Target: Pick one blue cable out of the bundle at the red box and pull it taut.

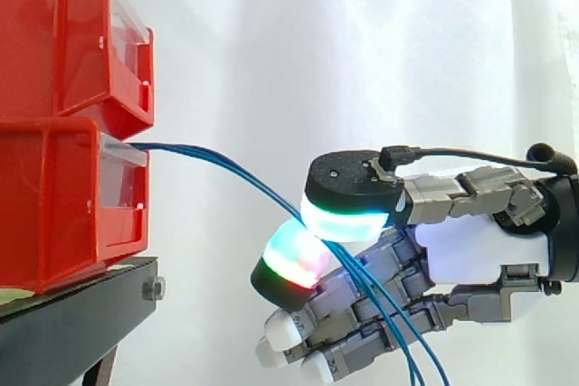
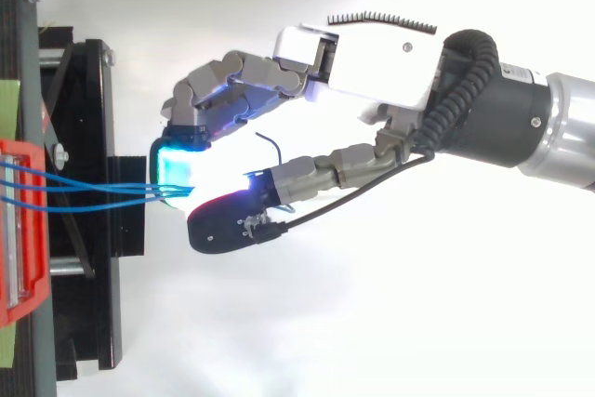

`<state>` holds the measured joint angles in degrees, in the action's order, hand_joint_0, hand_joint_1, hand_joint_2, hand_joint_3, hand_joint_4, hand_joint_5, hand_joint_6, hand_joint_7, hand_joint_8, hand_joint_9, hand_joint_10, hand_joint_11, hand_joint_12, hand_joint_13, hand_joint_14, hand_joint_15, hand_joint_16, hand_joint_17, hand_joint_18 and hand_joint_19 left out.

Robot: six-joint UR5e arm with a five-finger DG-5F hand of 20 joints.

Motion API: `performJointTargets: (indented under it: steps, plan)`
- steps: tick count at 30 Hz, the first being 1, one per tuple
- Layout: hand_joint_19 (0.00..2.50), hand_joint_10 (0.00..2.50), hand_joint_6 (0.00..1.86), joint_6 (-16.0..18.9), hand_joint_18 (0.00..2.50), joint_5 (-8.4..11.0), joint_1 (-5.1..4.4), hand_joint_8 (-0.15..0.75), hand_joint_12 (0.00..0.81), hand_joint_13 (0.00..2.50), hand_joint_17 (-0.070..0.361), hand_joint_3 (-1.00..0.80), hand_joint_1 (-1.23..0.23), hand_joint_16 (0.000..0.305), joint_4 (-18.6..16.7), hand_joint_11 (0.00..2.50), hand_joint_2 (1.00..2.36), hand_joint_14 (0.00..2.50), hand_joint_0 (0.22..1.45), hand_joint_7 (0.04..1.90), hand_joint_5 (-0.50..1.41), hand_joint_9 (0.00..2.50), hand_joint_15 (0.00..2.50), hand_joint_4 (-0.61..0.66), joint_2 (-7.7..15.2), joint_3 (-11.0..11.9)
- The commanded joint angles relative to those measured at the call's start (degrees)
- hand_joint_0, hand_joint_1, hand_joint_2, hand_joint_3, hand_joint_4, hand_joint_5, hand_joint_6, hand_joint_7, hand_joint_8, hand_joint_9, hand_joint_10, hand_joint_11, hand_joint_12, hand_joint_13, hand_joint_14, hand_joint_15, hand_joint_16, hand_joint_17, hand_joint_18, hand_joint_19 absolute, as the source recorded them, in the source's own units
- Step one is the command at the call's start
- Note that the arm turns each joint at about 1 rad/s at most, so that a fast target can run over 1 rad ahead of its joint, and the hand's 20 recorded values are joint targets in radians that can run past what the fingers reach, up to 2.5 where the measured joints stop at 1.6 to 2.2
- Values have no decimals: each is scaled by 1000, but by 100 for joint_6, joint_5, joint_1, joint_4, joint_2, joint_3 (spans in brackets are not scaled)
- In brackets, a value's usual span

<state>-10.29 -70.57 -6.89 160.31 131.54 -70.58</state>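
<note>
Thumb and curled fingers of your hand [image 1: 479, 246] close on the blue cables [image 1: 185, 148], which slope down from the lower red bin [image 1: 54, 205] to pass between them.

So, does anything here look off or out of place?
Slightly. Several blue cables, not just one, run from the lower red bin and pass between the hand's glowing pads. They then droop down past the hand rather than running taut. Nothing looks spilled or broken.
</note>
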Motion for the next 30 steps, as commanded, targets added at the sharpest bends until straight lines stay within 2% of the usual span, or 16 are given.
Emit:
performJointTargets:
  steps: [1,6,16,20,22,27,29,30]
  plan:
    - [185,5,850,0,466,0,-6,296,384,449,136,-112,-769,61,0,289,1008,5,562,1133,-82,813,133,-1,3,0]
    - [198,4,809,0,490,0,-6,306,401,481,144,-112,-658,64,0,261,1001,4,554,1131,-46,904,131,-23,3,0]
    - [200,4,753,0,501,9,-23,314,403,507,143,-115,-609,64,0,239,1000,6,559,1205,-14,959,132,9,-6,0]
    - [190,5,782,0,501,9,-23,334,396,501,137,-131,-676,61,0,284,1006,4,560,1165,-37,916,138,47,-6,0]
    - [185,8,824,0,490,9,-23,354,398,483,133,-124,-731,59,0,335,1009,5,560,1115,-68,873,151,129,3,0]
    - [172,6,861,0,487,9,-23,375,410,443,140,-95,-806,62,0,388,1008,5,568,1067,-104,800,152,219,3,0]
    - [178,10,865,0,471,9,-23,370,406,431,138,-129,-812,62,0,399,1008,6,574,1057,-112,787,159,242,3,-8]
    - [212,10,865,0,405,9,-23,328,369,395,121,-228,-778,54,0,387,1013,6,557,1054,-117,765,166,217,3,0]
